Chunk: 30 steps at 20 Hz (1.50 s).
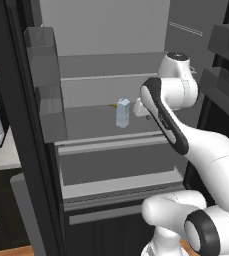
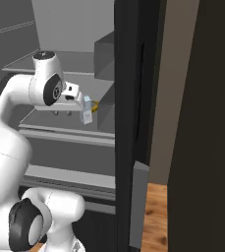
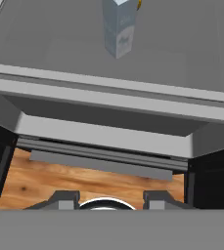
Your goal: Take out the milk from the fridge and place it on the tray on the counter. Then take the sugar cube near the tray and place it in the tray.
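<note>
The milk (image 1: 123, 113) (image 2: 86, 113) (image 3: 119, 27), a pale blue-and-white carton, stands upright on the middle shelf of the open fridge (image 1: 86, 125) (image 2: 45, 118). My gripper (image 1: 147, 117) (image 2: 62, 113) (image 3: 111, 199) hangs in front of that shelf, to the right of the carton in the left base view and a short gap from it. It points down, and its fingertips (image 3: 64, 197) stand apart with nothing between them: open. The tray and the sugar cube are out of view. A strip of the counter (image 1: 3, 152) shows at far left.
A small yellow banana (image 1: 111, 105) (image 2: 95, 104) lies just behind the carton. Translucent door bins (image 1: 46, 75) hang on the open left door, and the dark right door (image 2: 131, 123) stands close beside the arm. Wood floor (image 3: 59, 178) lies below the fridge.
</note>
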{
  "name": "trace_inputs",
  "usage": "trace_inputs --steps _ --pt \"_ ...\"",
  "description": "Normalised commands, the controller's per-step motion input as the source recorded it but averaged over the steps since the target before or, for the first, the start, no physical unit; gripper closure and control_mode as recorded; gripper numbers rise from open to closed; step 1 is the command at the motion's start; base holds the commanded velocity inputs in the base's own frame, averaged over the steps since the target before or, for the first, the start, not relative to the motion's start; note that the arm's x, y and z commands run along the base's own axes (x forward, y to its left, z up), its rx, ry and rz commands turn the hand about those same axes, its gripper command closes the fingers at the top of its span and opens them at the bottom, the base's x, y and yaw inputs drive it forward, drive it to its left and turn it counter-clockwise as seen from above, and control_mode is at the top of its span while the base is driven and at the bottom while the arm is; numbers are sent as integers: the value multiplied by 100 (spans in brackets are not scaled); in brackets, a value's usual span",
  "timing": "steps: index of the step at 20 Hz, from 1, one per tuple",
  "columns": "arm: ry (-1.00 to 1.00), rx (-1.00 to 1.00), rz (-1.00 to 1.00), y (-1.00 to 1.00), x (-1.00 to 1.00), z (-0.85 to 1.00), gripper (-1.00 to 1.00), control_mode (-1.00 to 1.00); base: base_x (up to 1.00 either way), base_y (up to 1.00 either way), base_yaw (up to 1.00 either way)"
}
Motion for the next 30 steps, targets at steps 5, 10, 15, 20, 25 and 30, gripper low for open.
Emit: trace_inputs --steps 5,10,15,20,25,30 --pt "-5 0 0 0 -20 0 -100 -100 0 0 0" --pt "-29 -1 -1 10 -18 0 -100 -100 0 0 0" --pt "-57 0 2 3 -1 0 -100 -100 0 0 0" --pt "-35 8 5 0 0 0 -100 -100 0 0 0" --pt "-15 16 7 0 5 -5 -100 -100 0 0 0" --pt "-6 14 4 0 13 -3 -100 -100 0 0 0"
